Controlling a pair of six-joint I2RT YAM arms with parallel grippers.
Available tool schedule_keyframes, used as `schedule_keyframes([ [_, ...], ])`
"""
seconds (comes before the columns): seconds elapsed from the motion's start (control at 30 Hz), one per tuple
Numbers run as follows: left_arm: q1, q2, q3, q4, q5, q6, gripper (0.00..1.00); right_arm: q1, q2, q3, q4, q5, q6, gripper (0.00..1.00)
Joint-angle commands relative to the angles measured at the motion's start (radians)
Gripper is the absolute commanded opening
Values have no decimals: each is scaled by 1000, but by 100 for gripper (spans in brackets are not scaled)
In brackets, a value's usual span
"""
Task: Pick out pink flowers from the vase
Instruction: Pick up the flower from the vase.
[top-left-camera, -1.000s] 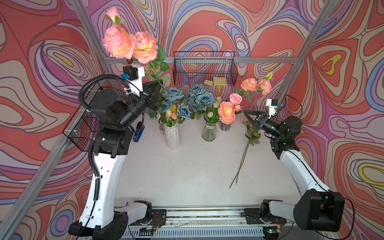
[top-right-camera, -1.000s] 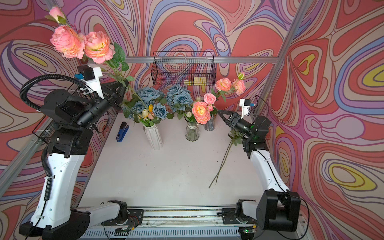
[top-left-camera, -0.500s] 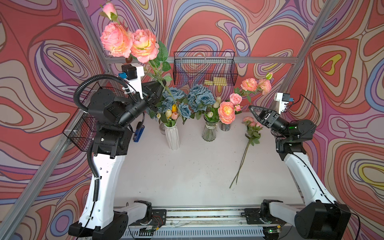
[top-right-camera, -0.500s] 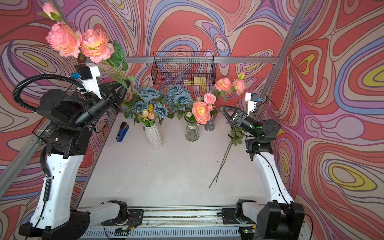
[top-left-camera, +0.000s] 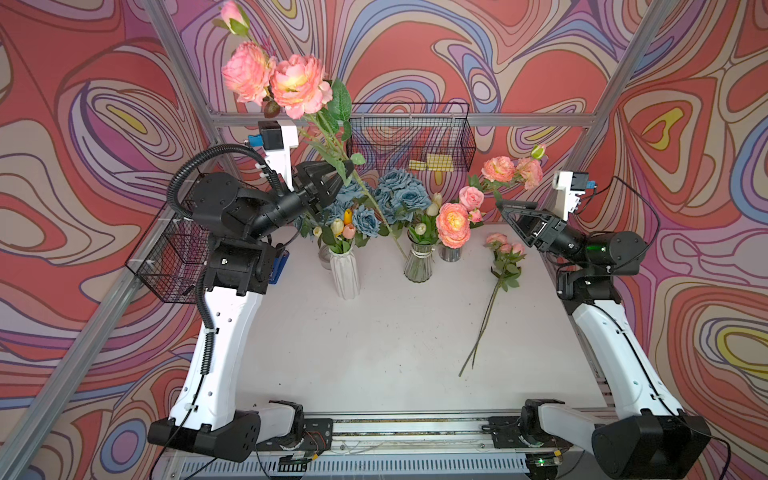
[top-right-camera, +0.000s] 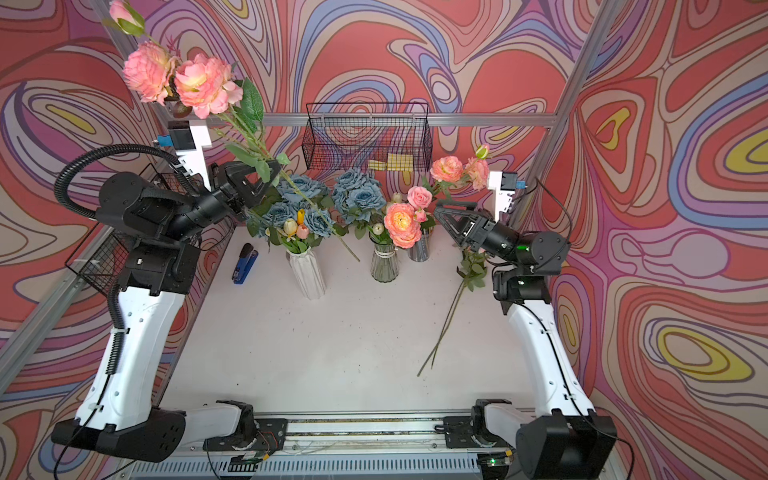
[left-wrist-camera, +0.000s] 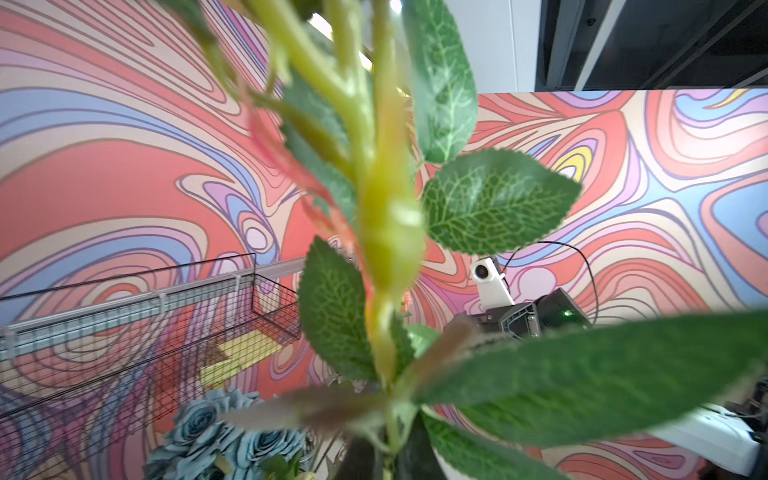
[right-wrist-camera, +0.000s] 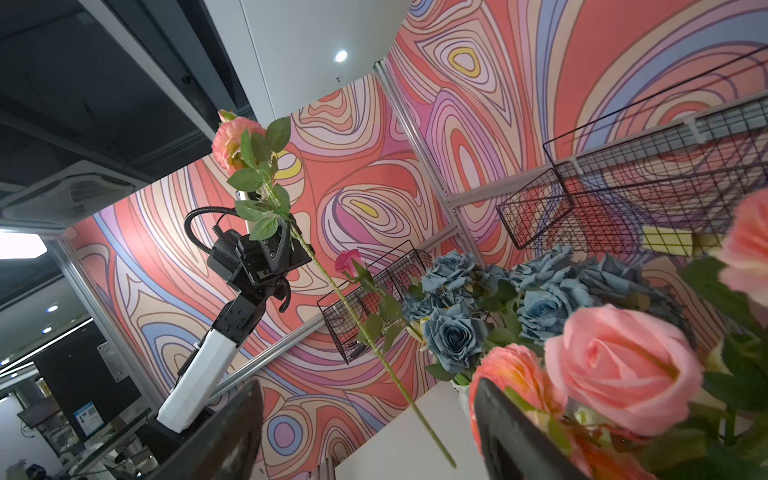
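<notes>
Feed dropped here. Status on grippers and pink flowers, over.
Left gripper shut on tall pink stem, out of vases. Right gripper open, empty, beside pink blooms in small vase. Pink spray on table. Blue roses crowd nearby.

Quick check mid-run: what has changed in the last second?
The right gripper, open and empty, rose away from the pink rose sprig lying on the table, its arm moving toward the back wall. The left gripper, shut on the stem of the big pink flower, carried it slightly higher and toward the middle. The sprig and the vases stayed put.
</notes>
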Motion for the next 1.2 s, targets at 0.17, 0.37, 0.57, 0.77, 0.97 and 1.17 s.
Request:
schedule_keyframes([
  [0.17,-3,40,-16,224,175,-241,0,174,56,165,-340,-13,-309,79],
  [0.37,-44,89,-2,274,242,-341,0,250,103,206,-375,2,-340,75],
  [0.57,-124,91,-11,128,221,-215,0,334,134,271,-554,45,-481,74],
  [0.77,-197,51,-69,-54,79,-28,0,388,145,285,-692,102,-591,73],
  [0.97,-228,41,-106,-89,21,-15,0,440,150,273,-737,132,-628,73],
  [1.17,-234,22,-147,-104,-1,-4,0,471,154,245,-711,129,-615,70],
])
